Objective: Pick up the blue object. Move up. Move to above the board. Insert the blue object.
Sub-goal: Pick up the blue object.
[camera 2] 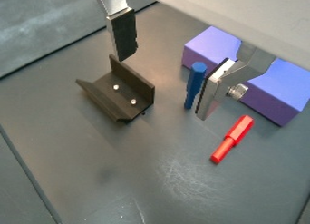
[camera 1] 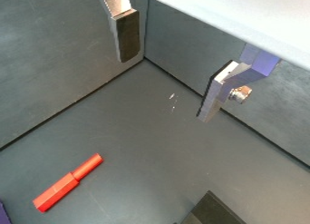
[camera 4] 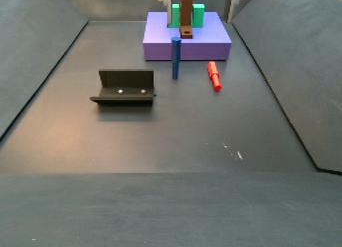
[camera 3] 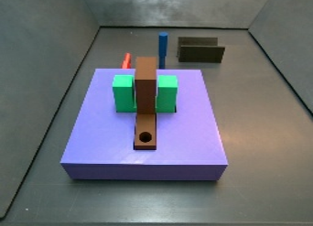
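gripper [camera 2: 164, 69]: seen in the wrist views and at the top edge of one side view, up above the tabletop [camera 4: 160, 141]; fingers [camera 2: 122, 34] spread wide, nothing between them.
blue object [camera 4: 177, 58]: slim blue peg standing upright on the tabletop, just in front of the board's near edge in a side view; in a wrist view [camera 2: 194, 86] it stands close beside one finger plate, whether touching I cannot tell.
board [camera 3: 146, 129]: big purple slab, flat on the tabletop; two green blocks [camera 3: 124, 92] with a brown strip [camera 3: 146, 102] between them, round hole near the strip's end.
red peg [camera 4: 213, 74]: lying flat on the tabletop, just beside the blue object, near the board's corner.
fixture [camera 4: 124, 88]: dark L-bracket, well apart from the board, to one side of the blue object.
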